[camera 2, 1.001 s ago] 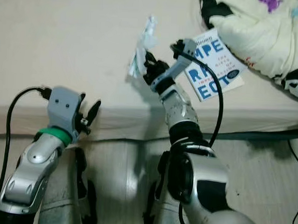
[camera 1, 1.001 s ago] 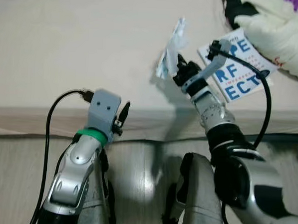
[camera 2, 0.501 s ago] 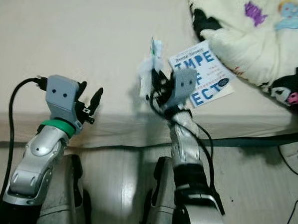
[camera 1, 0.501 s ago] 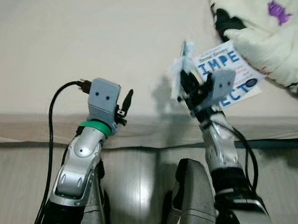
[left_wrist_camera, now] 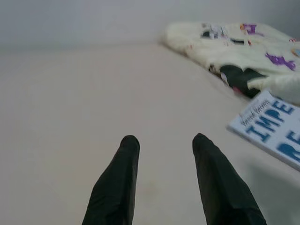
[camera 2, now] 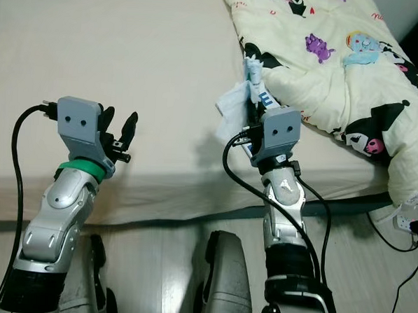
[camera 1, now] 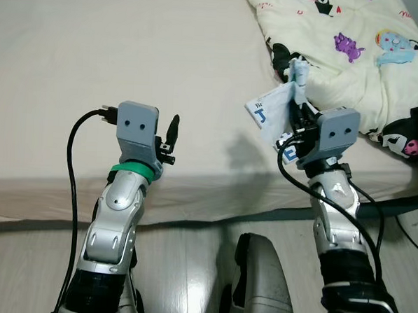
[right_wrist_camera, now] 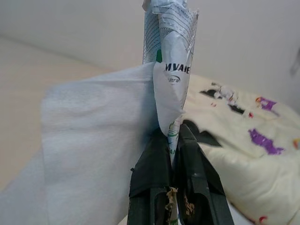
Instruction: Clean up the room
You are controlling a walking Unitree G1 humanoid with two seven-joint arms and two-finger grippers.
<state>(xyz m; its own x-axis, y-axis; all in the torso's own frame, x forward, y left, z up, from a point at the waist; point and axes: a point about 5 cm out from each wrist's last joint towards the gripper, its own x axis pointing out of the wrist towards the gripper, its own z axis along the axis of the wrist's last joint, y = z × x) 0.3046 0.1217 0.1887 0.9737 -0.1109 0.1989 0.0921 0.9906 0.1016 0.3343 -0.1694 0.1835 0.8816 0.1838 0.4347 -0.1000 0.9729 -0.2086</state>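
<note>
My right gripper (right_wrist_camera: 171, 137) is shut on a crumpled white printed wrapper (right_wrist_camera: 171, 61) together with a pale blue tissue (right_wrist_camera: 98, 154). It holds them upright above the bed's near edge, with the wrapper (camera 2: 253, 71) sticking up and the tissue (camera 2: 232, 110) hanging to the left. A white book with blue letters (left_wrist_camera: 276, 131) lies on the bed behind the tissue, mostly hidden in the eye views. My left gripper (left_wrist_camera: 164, 140) is open and holds nothing, raised over the mattress edge (camera 1: 170, 130).
The beige mattress (camera 1: 95, 59) stretches ahead and to the left. A cream blanket with cartoon prints (camera 2: 339, 72) is heaped at the right, next to the book. Pale wood floor (camera 1: 189, 268) lies below the bed edge, with a black cable (camera 2: 394, 240) at the right.
The camera has shifted, showing more of the bed and blanket. My right gripper has turned upright and moved right, over the book toward the blanket, still holding the wrapper and tissue. The left gripper stays open.
</note>
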